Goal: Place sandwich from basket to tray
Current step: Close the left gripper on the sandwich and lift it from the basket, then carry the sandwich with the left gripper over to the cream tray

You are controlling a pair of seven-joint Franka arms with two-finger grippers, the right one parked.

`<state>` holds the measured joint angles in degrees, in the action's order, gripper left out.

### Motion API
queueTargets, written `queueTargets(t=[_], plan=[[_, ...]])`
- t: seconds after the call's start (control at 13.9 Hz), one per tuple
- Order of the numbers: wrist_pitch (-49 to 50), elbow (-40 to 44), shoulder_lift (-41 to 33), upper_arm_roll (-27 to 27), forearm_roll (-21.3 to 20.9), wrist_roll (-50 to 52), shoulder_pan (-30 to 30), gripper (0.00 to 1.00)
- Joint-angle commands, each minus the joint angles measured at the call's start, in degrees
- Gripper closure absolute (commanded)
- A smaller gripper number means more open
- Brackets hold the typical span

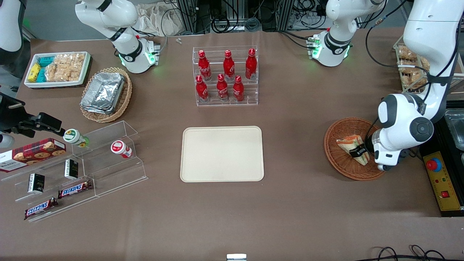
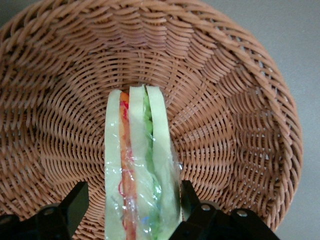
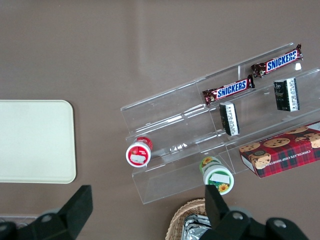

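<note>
Straddling the wrapped sandwich [image 2: 141, 170] in the basket [image 2: 240, 100], my gripper [image 2: 135, 205] is gaping, holding nothing; slippery film risks slipping.

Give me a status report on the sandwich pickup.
Tool open, down in the basket, fingers either side of the sandwich. Sandwich not lifted. Tray bare, nothing between.

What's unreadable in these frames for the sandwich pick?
- Gripper: jaws straddle the sandwich in the basket, open. One side shows a gap; contact on the other can't be confirmed in the wrist view.
- Front view: the arm covers the basket's edge on its side, and the gripper hides part of the sandwich.
- Wrist view: the sandwich's gripper end is cut off by the frame edge.
- Tray: bare, fully visible.
</note>
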<state>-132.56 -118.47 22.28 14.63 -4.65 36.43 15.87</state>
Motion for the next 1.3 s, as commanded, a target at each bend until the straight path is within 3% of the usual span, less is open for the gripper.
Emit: queueTargets(t=[0.0,0.14,0.22,0.43,0.79,0.94,1.23], plan=[[-1.38,-1.85,-1.54,0.23,-0.27,4.25,-0.4,0.68],[-0.51,-1.85,-2.41,0.49,-0.36,4.7,-0.49,0.9],[2.02,-1.59,-3.29,0.58,-0.36,4.7,-0.49,0.95],[14.22,3.23,-7.42,2.15,-0.36,3.65,-0.4,0.96],[37.52,20.72,-7.51,7.15,0.52,-4.77,-0.4,0.96],[39.66,22.58,-7.87,12.42,0.26,-6.98,-0.4,0.95],[34.58,22.06,-6.73,24.37,-0.45,-6.9,-0.49,1.0]])
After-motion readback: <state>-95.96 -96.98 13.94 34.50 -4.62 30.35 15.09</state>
